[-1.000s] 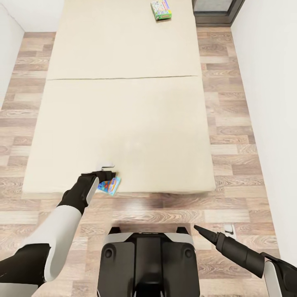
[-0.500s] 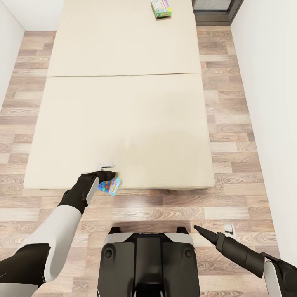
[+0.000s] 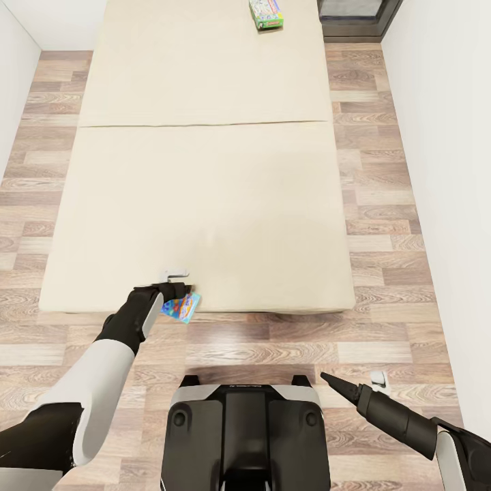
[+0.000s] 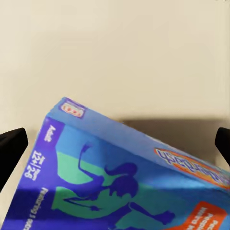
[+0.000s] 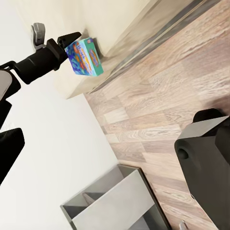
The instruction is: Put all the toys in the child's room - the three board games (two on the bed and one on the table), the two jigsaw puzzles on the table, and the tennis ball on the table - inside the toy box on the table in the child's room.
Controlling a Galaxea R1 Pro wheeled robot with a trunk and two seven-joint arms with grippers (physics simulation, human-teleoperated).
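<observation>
The left hand (image 3: 179, 292) stays clenched on the small blue board game (image 3: 181, 307), unmoved at the bed (image 3: 204, 204) edge; letting go comes next.

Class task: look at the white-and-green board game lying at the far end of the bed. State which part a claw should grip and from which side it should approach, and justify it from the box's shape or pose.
The white-and-green board game lies flat on the bed, so probably come from above and pinch its two long edges across the narrower width.
</observation>
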